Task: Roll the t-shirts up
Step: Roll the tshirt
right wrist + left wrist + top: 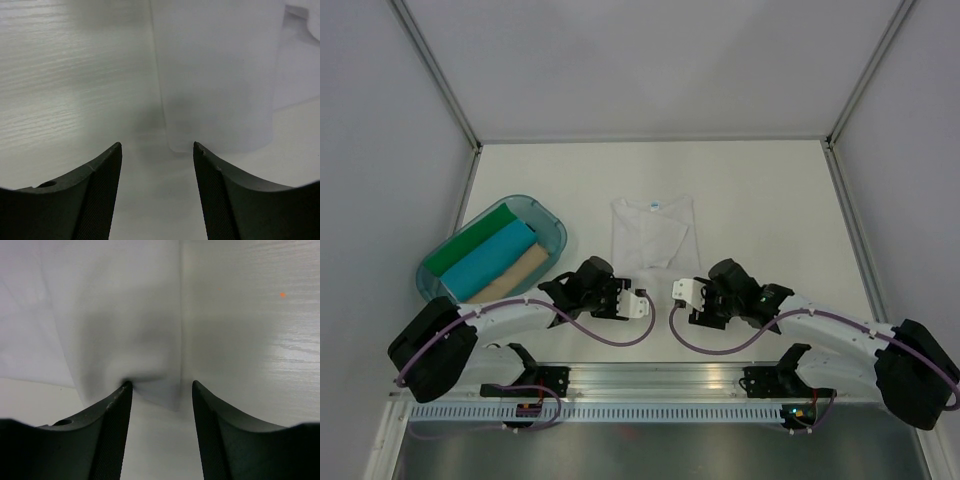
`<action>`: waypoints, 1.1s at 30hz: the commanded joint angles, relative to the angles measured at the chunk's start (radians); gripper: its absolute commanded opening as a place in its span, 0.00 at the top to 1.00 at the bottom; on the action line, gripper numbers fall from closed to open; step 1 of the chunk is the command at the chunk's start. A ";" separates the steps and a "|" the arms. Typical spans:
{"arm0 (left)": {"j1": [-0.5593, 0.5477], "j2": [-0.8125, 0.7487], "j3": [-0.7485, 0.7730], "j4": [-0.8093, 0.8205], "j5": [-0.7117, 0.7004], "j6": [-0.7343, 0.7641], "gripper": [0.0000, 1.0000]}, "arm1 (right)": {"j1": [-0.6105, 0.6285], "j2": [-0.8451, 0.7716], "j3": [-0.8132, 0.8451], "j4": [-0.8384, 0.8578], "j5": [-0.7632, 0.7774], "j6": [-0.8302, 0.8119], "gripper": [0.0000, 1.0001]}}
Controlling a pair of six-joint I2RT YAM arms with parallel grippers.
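Observation:
A plain white t-shirt lies folded flat in the middle of the table, its blue neck label at the far edge. Green, turquoise and tan rolls lie in the teal tub. My left gripper hovers low at the shirt's near left corner. In the left wrist view it stands open, with the corner of the shirt just past its fingertips. My right gripper sits at the near right corner. It is open over bare table, the shirt's edge just ahead.
The translucent teal tub stands at the left, close to the left arm. White enclosure walls ring the table on three sides. An aluminium rail with both arm bases runs along the near edge.

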 commanded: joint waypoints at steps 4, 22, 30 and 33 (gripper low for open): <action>-0.006 0.043 -0.021 0.017 -0.040 0.025 0.48 | 0.019 0.076 0.004 0.147 0.104 -0.020 0.35; 0.026 0.088 0.070 -0.150 0.057 -0.113 0.98 | 0.019 0.257 0.046 0.141 0.138 0.005 0.95; 0.115 0.076 0.208 -0.397 0.234 -0.163 0.98 | 0.020 0.163 0.125 -0.139 -0.076 -0.038 1.00; 0.115 0.051 0.258 -0.527 0.353 -0.158 0.98 | 0.020 0.119 0.170 -0.288 -0.213 -0.090 1.00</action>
